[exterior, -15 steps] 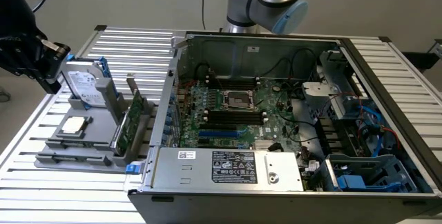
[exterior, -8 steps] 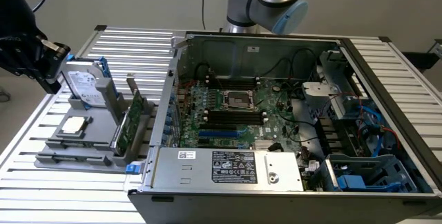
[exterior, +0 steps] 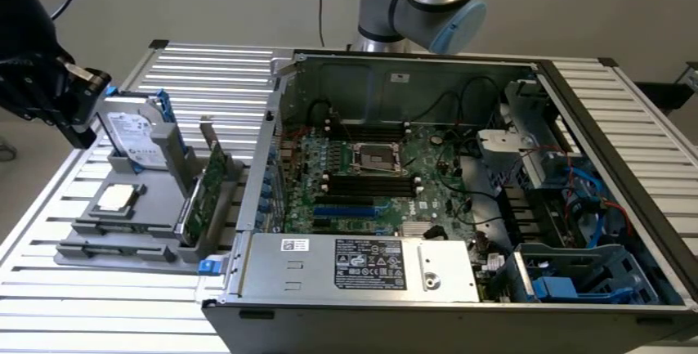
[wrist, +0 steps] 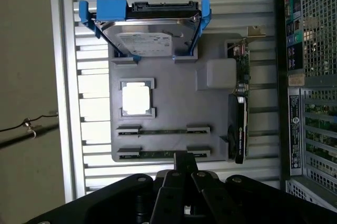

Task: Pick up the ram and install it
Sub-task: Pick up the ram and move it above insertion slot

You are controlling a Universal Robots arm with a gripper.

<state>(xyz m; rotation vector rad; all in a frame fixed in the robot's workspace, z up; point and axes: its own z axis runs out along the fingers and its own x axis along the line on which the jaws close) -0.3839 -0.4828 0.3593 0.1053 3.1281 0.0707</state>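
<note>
- Both halves of the task look undone: the ram [wrist: 158,154] stands on edge in its cradle on the grey tray [wrist: 174,105], not lifted.
- High above that ram hovers the hand [wrist: 184,158], with nothing seen in its grasp; whether it is clenched or released I cannot tell.
- Sharing the tray are a hard drive [wrist: 150,42], a processor [wrist: 136,99] and an expansion card [wrist: 238,129].
- Beside it on the worktop [exterior: 109,313], the open computer case [exterior: 567,100] shows long black slots [exterior: 371,184] that appear empty, so I judge the install not yet done.
</note>
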